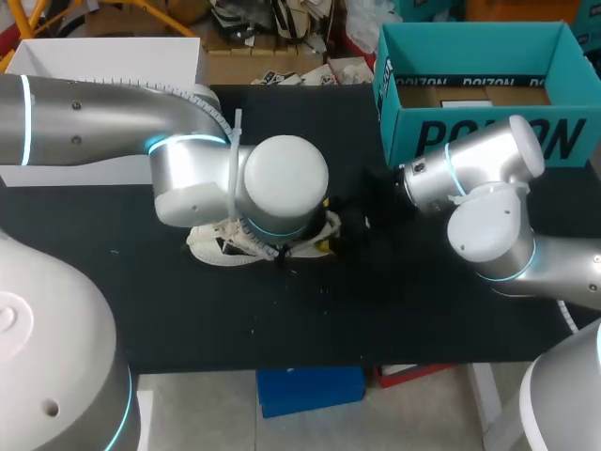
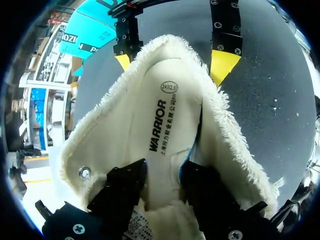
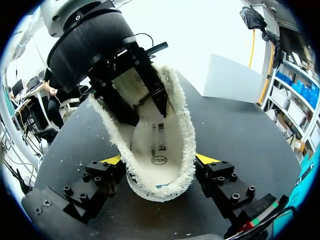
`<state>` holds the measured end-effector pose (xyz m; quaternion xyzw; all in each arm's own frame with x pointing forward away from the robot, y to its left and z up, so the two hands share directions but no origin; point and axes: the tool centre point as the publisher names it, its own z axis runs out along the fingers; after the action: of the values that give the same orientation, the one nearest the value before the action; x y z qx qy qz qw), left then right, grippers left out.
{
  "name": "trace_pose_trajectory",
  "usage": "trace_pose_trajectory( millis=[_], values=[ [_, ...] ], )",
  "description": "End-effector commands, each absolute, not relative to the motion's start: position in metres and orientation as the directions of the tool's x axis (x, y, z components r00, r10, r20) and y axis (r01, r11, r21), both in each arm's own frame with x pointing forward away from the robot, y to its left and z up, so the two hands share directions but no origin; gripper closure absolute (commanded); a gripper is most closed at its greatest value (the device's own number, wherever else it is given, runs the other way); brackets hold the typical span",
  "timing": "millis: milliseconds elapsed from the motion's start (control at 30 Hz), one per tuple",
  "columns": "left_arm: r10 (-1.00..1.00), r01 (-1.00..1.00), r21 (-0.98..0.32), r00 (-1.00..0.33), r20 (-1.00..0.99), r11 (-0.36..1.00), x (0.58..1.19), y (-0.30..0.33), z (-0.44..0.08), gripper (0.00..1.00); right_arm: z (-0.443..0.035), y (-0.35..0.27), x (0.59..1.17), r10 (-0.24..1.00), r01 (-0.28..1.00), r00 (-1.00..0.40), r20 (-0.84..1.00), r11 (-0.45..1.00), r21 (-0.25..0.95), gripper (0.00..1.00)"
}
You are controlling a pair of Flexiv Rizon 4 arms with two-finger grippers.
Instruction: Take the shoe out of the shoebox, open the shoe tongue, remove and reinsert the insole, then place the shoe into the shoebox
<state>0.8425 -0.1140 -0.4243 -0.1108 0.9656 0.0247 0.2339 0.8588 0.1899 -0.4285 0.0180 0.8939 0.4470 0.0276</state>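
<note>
The left claw (image 2: 162, 182) has its fingers inside the fluffy shoe. The right claw (image 3: 160, 161) is spread apart. The heel of the shoe sits between its two fingers (image 3: 207, 159), and they grip it from both sides. The shoe (image 1: 211, 246) lies on the black table (image 1: 376, 310), right under the left arm. The shoebox (image 1: 479, 141) stands well apart from it, at the far right.

I think the insole has to come out of the shoe next, and that could go wrong. The insole is soft and bendy, so it may fold or bunch up at the shoe's mouth. The shoe's fluff may catch on the right claw's fingers. The left claw has to grip inside the shoe, so the insole may slip out. The shoe is held only at its heel, so a push may slide it or tip it over.
</note>
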Motion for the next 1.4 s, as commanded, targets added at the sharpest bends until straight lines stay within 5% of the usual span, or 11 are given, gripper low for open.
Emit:
trace_pose_trajectory(
  millis=[33,333,400,433,1400],
  values=[
    [-0.200,-0.212,-0.030,-0.848,-0.491,0.977,0.872,-0.093,-0.497,0.56,-0.433,0.189,0.861,0.059,0.010,-0.998,-0.032,0.603,0.798,1.00],
    [-0.201,-0.207,-0.047,-0.830,-0.520,0.977,0.883,-0.096,-0.494,0.56,-0.433,0.189,0.861,0.059,0.010,-0.998,-0.032,0.603,0.798,1.00],
    [-0.196,-0.201,-0.046,-0.832,-0.519,0.978,0.883,-0.097,-0.494,0.73,-0.433,0.189,0.861,0.059,0.010,-0.998,-0.032,0.603,0.798,1.00],
    [-0.195,-0.201,-0.045,-0.834,-0.516,0.979,0.883,-0.098,-0.494,0.99,-0.433,0.189,0.861,0.059,0.010,-0.998,-0.032,0.603,0.798,1.00],
    [-0.170,-0.152,-0.126,-0.973,-0.154,0.980,0.851,-0.106,-0.423,1.00,-0.433,0.189,0.861,0.059,0.010,-0.998,-0.032,0.603,0.798,1.00]
  ],
)
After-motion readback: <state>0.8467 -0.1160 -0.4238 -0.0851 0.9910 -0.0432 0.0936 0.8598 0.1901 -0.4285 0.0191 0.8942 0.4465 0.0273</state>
